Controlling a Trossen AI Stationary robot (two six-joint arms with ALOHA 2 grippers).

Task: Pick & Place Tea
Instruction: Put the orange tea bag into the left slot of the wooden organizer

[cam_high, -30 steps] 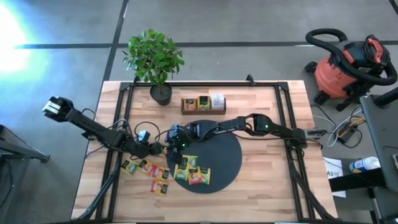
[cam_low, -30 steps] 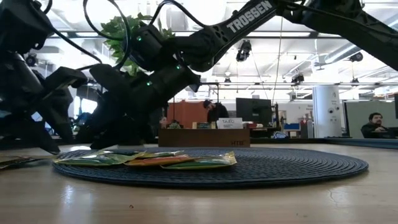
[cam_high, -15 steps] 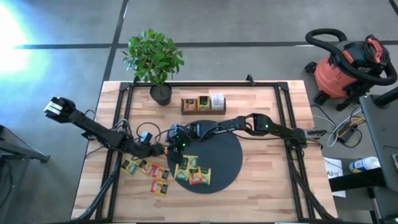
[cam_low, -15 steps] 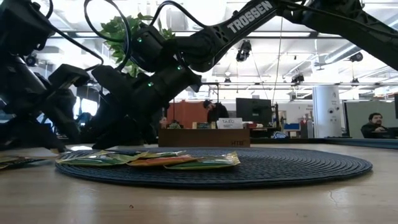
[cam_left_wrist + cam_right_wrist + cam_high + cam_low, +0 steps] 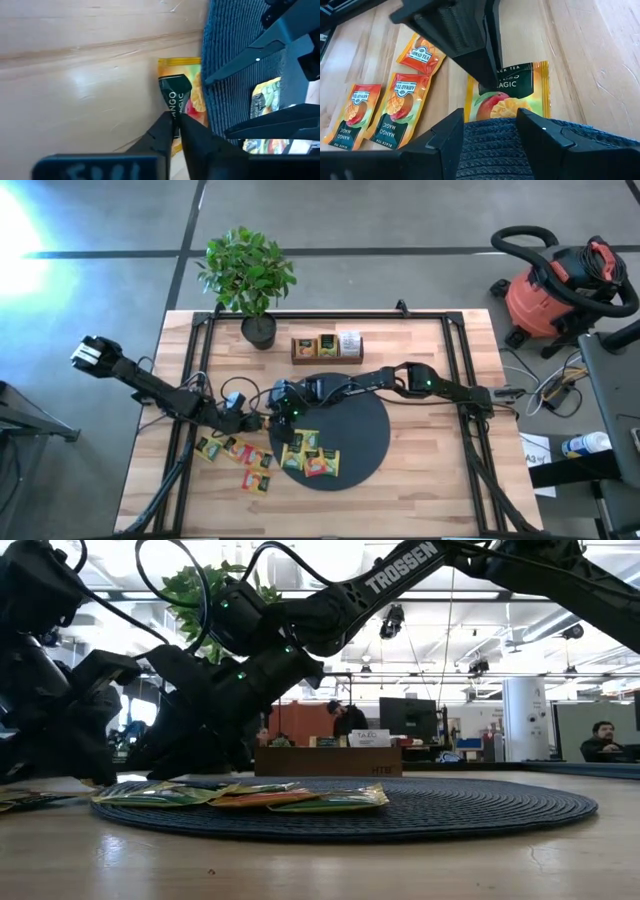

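Both tools meet at the left rim of the black disc (image 5: pixel 335 434), which lies mid-worktop, and both aim at the same yellow mango sachet (image 5: pixel 186 95). That sachet lies partly on the bare wood of the worktop (image 5: pixel 420 490) and partly tucked against or under the disc's rim, which probably explains the two-armed approach: a flat packet caught at the rim gives one tool little to grip.

The left tool (image 5: pixel 176 131) is clenched on the sachet's near edge, its two dark fingers pressed together with the black label strip emerging between them. The right tool (image 5: pixel 491 127) hovers over the disc's woven surface with its fingers spread and nothing between them, pointing at the same packet from the opposite side, seemingly ready to help or to take it.

Other tea is scattered nearby: a row of orange-red sachets (image 5: pixel 236 450) on the wood toward the worktop's left-front area, and a small cluster (image 5: pixel 308 454) already resting on the disc's left part. The wooden tray (image 5: pixel 327 347) sits beyond the disc toward the worktop's far edge, beside the potted plant (image 5: pixel 250 280), and likely serves as the destination.
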